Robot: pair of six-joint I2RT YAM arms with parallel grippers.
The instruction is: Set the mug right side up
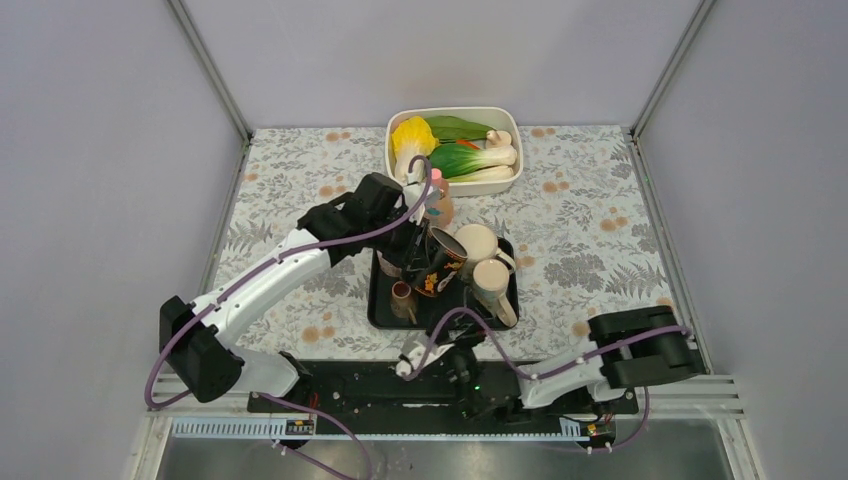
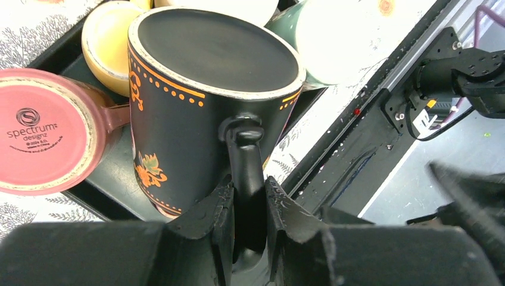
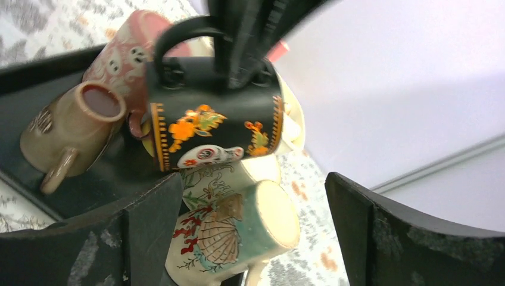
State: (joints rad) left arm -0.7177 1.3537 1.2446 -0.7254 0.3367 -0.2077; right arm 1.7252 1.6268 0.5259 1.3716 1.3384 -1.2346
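black mug (image 2: 178, 137) – orange floral trim, pink mug (image 2: 41, 143), grey-leaf patterned tablecloth (image 1: 590, 240)

Setting: robot lab cell. Evidence: plain grey panels (image 1: 90, 150) on three sides; aluminium posts (image 1: 208, 68) at 11 and 1 o'clock; mounting rail (image 1: 350, 395) at 6 o'clock.
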